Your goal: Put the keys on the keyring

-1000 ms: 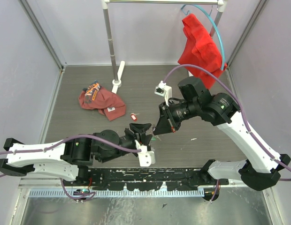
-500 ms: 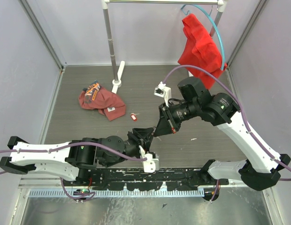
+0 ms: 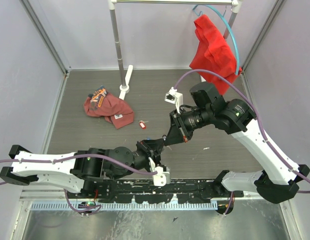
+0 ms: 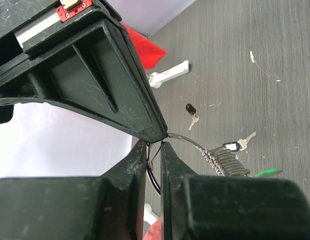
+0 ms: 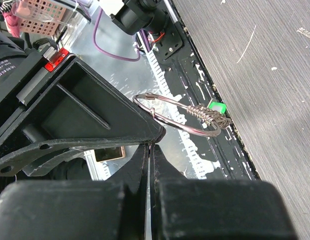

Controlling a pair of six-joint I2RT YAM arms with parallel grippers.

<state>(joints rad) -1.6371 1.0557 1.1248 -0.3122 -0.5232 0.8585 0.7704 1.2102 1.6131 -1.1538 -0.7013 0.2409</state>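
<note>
The keyring [image 5: 170, 121] hangs in the air where my two grippers meet tip to tip. It also shows in the left wrist view [image 4: 192, 144]. A tight stack of keys [image 4: 226, 162] sits on it, with a green tag [image 5: 215, 106] at its end. My right gripper [image 3: 166, 139] is shut, and the ring's wire comes out at its tip [image 5: 149, 146]. My left gripper [image 4: 154, 146] is closed to a narrow gap with the ring's wire between its fingers. A black-tagged key [image 4: 191, 110] and a red-tagged key [image 3: 142, 125] lie on the table.
A red cap and cloth [image 3: 107, 107] lie at the back left. A white rack post [image 3: 124, 90] stands behind them. A red garment [image 3: 212, 50] hangs on a blue hoop hanger at the back right. A black rail [image 3: 160, 185] runs along the near edge.
My left gripper has barely moved, its tips still at the right gripper's, and its jaws have narrowed. The right arm has stayed still.
</note>
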